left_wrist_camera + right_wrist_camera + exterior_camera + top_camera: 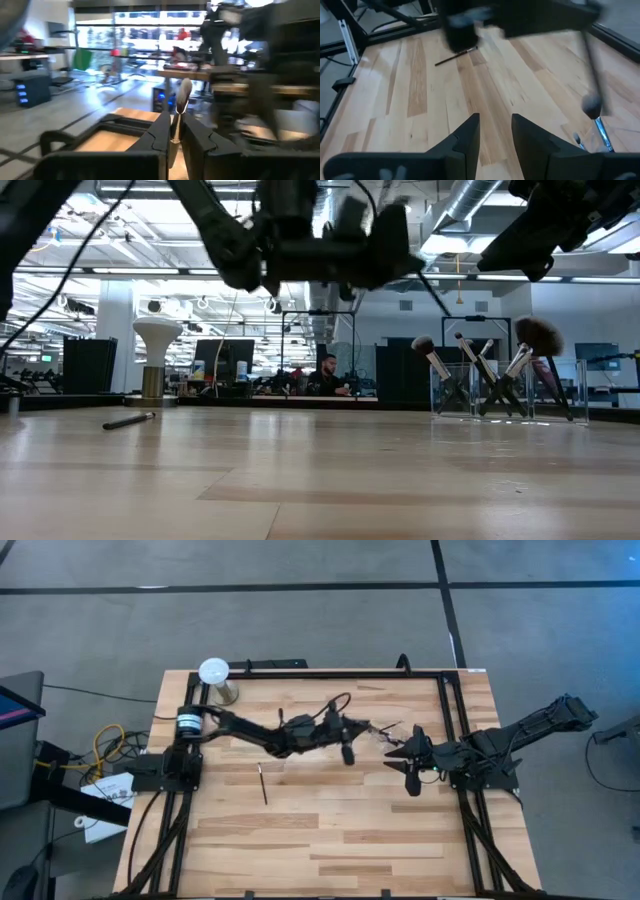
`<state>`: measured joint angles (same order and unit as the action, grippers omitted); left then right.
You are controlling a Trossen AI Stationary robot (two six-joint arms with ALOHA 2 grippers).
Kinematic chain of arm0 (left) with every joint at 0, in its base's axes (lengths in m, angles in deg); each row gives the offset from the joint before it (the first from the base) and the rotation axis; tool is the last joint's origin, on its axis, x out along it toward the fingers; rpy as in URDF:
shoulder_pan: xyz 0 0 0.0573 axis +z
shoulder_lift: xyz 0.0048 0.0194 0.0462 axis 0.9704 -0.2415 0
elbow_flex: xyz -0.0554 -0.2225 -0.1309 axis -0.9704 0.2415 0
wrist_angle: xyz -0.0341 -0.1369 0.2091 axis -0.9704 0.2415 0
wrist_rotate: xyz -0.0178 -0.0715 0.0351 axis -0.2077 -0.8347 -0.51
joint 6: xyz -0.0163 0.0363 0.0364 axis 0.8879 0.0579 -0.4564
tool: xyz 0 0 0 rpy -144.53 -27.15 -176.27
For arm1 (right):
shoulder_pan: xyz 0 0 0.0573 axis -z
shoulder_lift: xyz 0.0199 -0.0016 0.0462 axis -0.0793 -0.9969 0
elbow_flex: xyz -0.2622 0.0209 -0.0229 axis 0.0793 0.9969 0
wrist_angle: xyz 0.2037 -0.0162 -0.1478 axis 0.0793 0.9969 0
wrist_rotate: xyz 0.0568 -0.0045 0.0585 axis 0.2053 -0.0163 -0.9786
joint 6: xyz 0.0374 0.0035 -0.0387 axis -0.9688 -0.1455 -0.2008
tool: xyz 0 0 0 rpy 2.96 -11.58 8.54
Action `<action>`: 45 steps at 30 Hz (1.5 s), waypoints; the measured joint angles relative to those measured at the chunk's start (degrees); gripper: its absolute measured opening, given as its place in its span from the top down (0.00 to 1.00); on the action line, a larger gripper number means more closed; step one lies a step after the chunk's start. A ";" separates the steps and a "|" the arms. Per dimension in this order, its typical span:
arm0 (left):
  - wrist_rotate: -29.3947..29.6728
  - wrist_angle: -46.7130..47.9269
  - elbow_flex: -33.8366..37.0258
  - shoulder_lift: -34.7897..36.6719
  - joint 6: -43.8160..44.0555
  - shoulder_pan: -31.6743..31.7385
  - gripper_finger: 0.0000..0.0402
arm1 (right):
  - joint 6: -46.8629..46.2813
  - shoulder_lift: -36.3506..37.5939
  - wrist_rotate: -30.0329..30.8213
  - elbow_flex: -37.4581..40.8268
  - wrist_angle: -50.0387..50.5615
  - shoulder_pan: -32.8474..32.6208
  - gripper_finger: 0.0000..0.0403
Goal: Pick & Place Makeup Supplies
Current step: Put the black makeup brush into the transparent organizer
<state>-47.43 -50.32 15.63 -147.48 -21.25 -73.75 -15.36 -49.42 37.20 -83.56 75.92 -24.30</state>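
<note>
we are carrying a makeup brush (181, 107) clamped between the fingers of our left gripper (347, 748), raised above the table (330, 840) near its middle. the clear holder (505, 392), already holding several brushes (480, 375), is standing just beyond. our right gripper (495, 131) is waiting beside it, fingers apart and empty. next we are judging a lowering into the holder. one more brush (262, 783) is lying well apart.

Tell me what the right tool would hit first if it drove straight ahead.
Probably the bare light wooden tabletop: the open right tool points down across it. The lone dark-handled makeup brush lies farther off, left of that line.
</note>
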 joint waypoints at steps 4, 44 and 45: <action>0.10 -0.11 -3.03 -3.95 0.37 2.95 0.93 | -0.02 -0.62 -0.17 0.00 0.14 -0.04 0.75; -3.27 3.03 -3.21 -6.14 0.63 3.68 0.67 | 0.42 -3.23 -0.30 0.00 0.13 1.90 0.75; -3.31 3.23 -3.16 -5.30 0.63 3.47 0.68 | 0.42 -3.23 -0.30 0.00 0.11 1.90 0.75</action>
<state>-50.73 -47.09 12.48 -152.77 -20.62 -70.28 -14.94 -52.65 36.89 -83.56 76.02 -22.39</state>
